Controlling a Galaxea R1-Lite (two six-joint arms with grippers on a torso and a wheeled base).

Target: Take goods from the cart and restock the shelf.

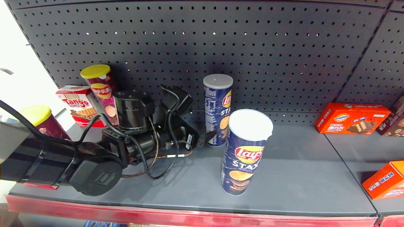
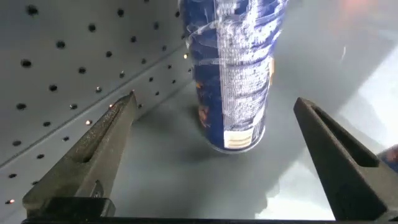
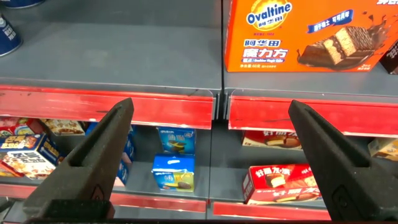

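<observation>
Left pincer (image 1: 206, 137) wide open, rear can (image 1: 217, 110) standing free — placement looks done. Right pincer (image 3: 210, 104) open, empty. You back out straight — clear of the front can (image 1: 244, 154).

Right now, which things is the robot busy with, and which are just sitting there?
In the job: rear blue can, just ahead of the open left gripper; front blue can; shelf.
Just there: maroon cans, wafer box, orange boxes.

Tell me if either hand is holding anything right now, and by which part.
Nothing is held. The left hand is open, pointed at the rear blue can; the right hand is open in front of the shelf edge.
</observation>
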